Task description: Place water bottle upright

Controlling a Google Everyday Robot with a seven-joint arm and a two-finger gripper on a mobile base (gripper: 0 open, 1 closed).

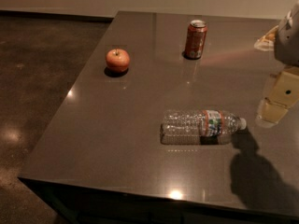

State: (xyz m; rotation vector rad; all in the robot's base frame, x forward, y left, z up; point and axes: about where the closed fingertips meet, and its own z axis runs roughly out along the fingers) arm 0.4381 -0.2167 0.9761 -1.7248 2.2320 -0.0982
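The gripper hangs at the right edge of the camera view, well above the dark glossy table, its pale yellowish end turned down toward the surface. It is spread open.

The water bottle lies on its side on the table, just to the left of the gripper as the camera sees it, and apart from it. Its white cap is the end nearest the gripper, separated from it by a small gap. The ribbed base points away to the left, and the label band sits close to the cap end.

2 other things stand on the table, both well off the line between gripper and bottle. An orange-red soda can stands upright farther back and to the gripper's left, well apart from the bottle. A red apple sits farther left still, also behind the bottle.

At the far right, behind the grey-white part of the gripper, its other finger is partly hidden. The gripper's dark shadow falls on the table on the camera's side of it, reaching up near the bottle's cap.
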